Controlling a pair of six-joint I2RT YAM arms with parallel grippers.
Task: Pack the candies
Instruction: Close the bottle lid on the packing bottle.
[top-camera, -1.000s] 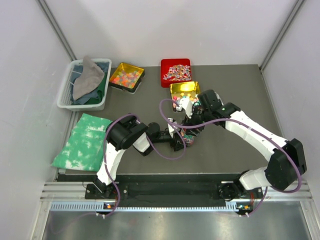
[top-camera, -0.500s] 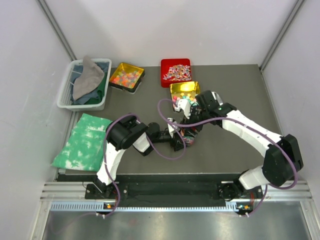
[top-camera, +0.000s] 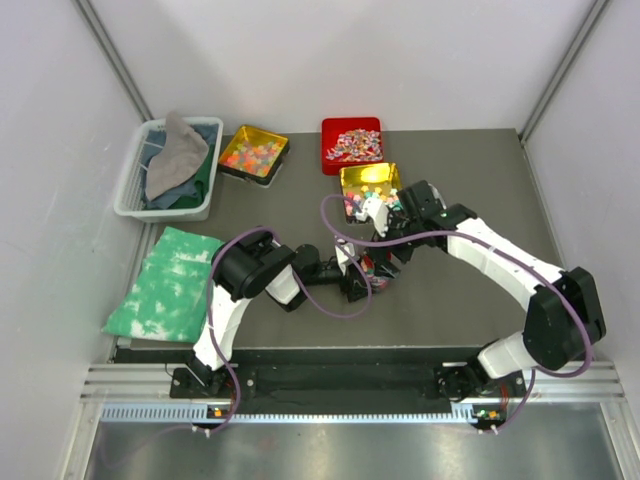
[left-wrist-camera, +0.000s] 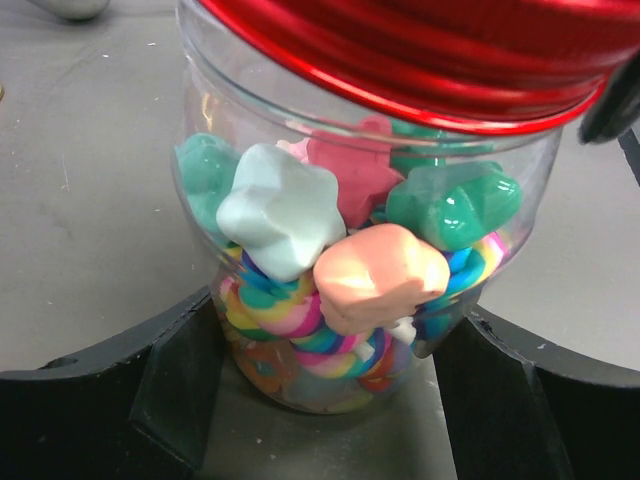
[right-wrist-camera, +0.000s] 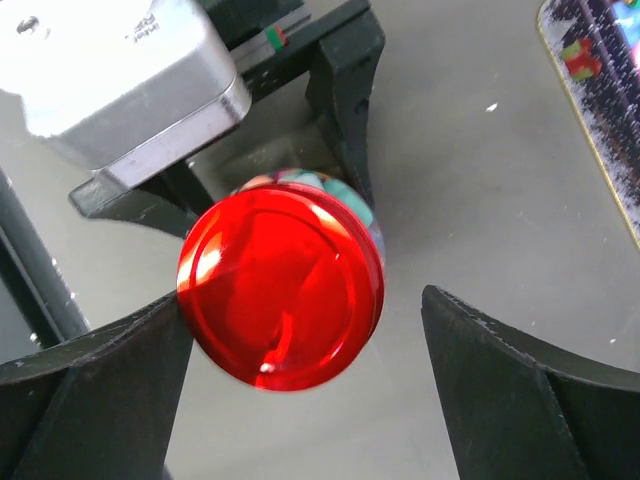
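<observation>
While clenched by left gripper (left-wrist-camera: 330, 338) near the bench (top-camera: 290, 205) middle, upright, long axis vertical, red lid (right-wrist-camera: 280, 285) uppermost: jar (left-wrist-camera: 250, 120) of candies (left-wrist-camera: 375, 275); right gripper (right-wrist-camera: 305, 315) released, straddling lid.

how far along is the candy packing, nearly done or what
Done: the clear plastic jar is filled with pastel candies, and the red round lid sits on top. In hand: the left gripper clamps the jar's base; the right gripper is open around the lid. Left: a red tray and two gold trays hold loose candies.
</observation>
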